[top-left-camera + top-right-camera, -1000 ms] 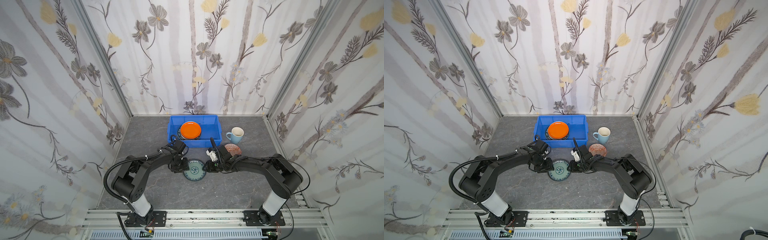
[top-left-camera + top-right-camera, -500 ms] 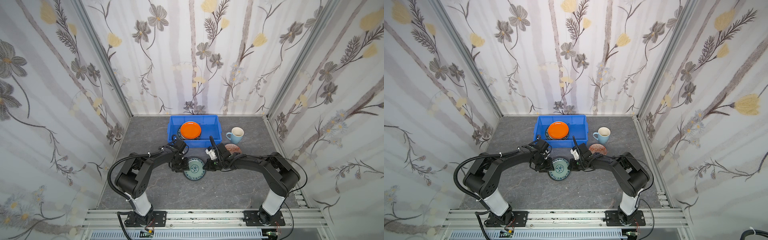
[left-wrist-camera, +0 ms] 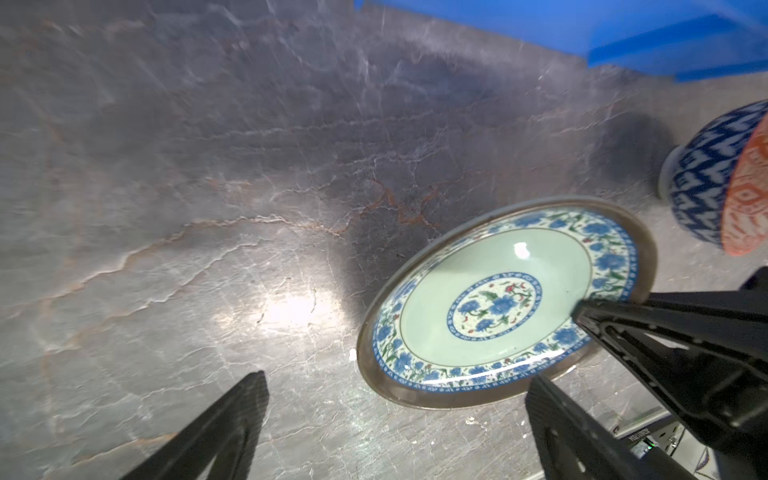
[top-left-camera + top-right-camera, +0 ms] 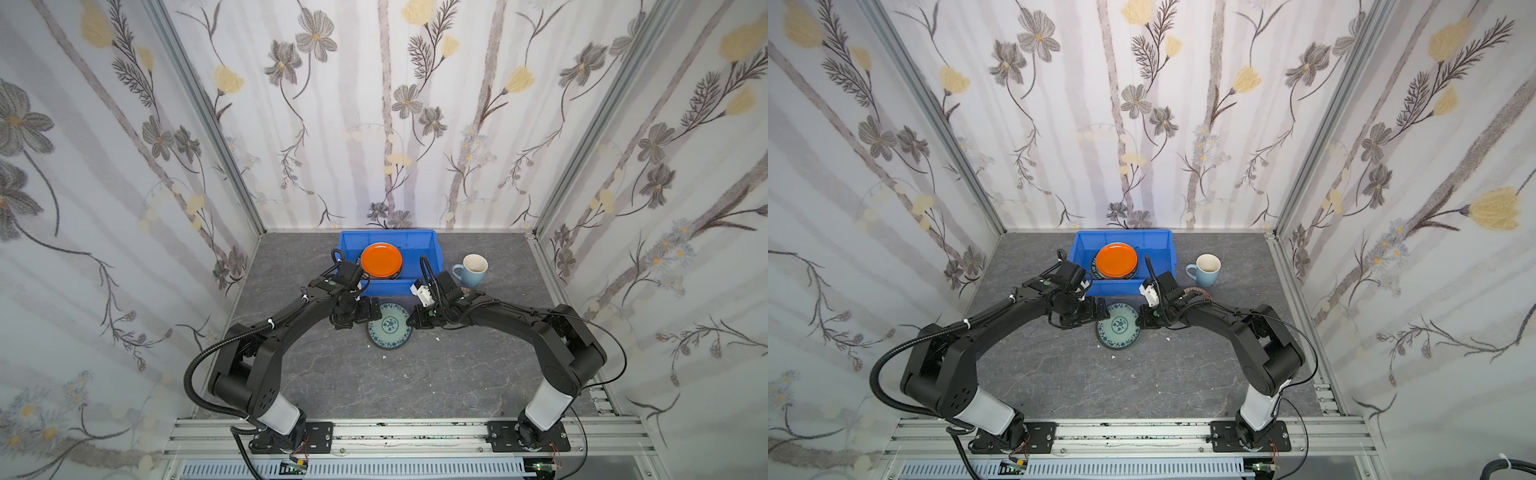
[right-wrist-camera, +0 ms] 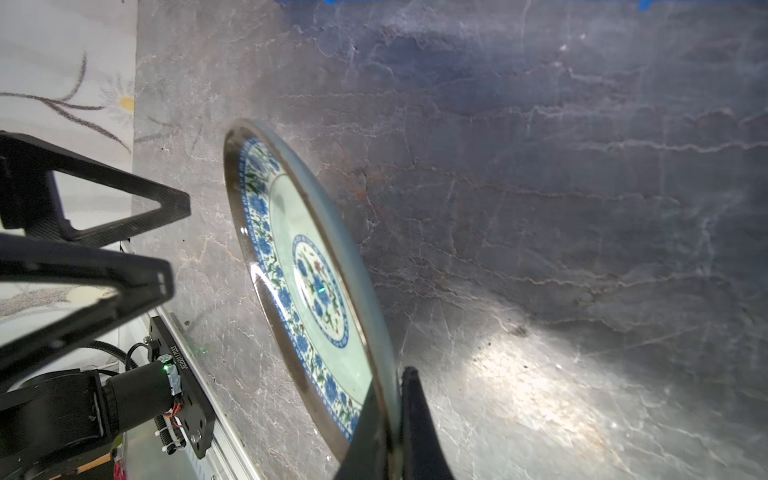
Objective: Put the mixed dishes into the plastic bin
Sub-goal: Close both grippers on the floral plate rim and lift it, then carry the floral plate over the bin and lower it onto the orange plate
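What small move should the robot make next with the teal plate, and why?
Probably raise the right hand: it is shut on the rim of the teal plate, which sits tilted; the left hand stands open beside it, and the blue bin lies just behind.

Bin [image 4: 388, 235]: back middle of the table [image 4: 332, 374].
Stacked plates [image 4: 381, 260]: in the bin.
Mug [image 4: 472, 270]: just right of the bin.
Bowl [image 3: 702, 183]: on the table, before the mug.
Front plate [image 4: 390, 326]: before the bin, tilted, between the grippers.
Left gripper [image 4: 374, 314]: just left of the front plate.
Right gripper [image 4: 412, 322]: on the front plate's right rim.
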Robot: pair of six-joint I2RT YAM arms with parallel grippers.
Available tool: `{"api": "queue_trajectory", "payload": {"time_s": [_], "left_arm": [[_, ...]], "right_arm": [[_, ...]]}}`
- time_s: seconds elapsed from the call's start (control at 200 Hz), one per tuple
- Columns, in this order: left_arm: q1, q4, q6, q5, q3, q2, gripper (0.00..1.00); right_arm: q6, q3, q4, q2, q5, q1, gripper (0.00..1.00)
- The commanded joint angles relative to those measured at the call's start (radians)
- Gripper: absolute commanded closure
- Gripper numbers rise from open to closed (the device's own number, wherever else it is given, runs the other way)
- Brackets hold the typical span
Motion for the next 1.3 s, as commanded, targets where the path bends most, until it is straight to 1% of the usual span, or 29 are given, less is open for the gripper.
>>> {"api": "queue_trajectory", "payload": {"time_s": [0.0, 0.17, 0.36, 0.46, 0.51, 0.525, 0.569, 0.789, 1.029, 1.144, 1.294], "left_arm": [[0.044, -0.076, 0.028, -0.046, 0.039, -0.052, 0.0], [0.147, -0.119, 0.051, -0.05, 0.129, -0.092, 0.0], [0.234, -0.128, 0.068, -0.057, 0.249, -0.061, 0.0], [0.261, -0.126, 0.082, -0.046, 0.322, -0.005, 0.0], [0.271, -0.126, 0.089, -0.035, 0.344, 0.032, 0.0], [0.273, -0.125, 0.092, -0.031, 0.378, 0.042, 0.0], [0.278, -0.127, 0.1, -0.023, 0.416, 0.079, 0.0], [0.312, -0.138, 0.137, 0.032, 0.565, 0.239, 0.0], [0.36, -0.141, 0.169, 0.092, 0.666, 0.36, 0.0], [0.385, -0.158, 0.167, 0.126, 0.721, 0.415, 0.0], [0.406, -0.143, 0.149, 0.15, 0.75, 0.452, 0.0]], "right_arm": [[-0.035, 0.048, -0.031, -0.011, -0.025, -0.012, 0.99], [-0.041, 0.167, -0.079, -0.006, -0.041, -0.043, 0.99], [-0.04, 0.359, -0.127, 0.063, -0.044, -0.077, 0.99], [-0.036, 0.465, -0.138, 0.121, -0.049, -0.088, 0.99], [-0.031, 0.524, -0.147, 0.166, -0.053, -0.093, 0.99], [-0.03, 0.541, -0.15, 0.18, -0.054, -0.094, 0.98], [-0.026, 0.595, -0.16, 0.219, -0.056, -0.098, 0.98], [-0.008, 0.831, -0.19, 0.405, -0.067, -0.118, 0.98], [0.046, 1.041, -0.196, 0.601, -0.068, -0.145, 0.98], [0.081, 1.106, -0.187, 0.671, -0.073, -0.155, 0.98], [0.112, 1.114, -0.139, 0.71, -0.074, -0.169, 0.97]]}}
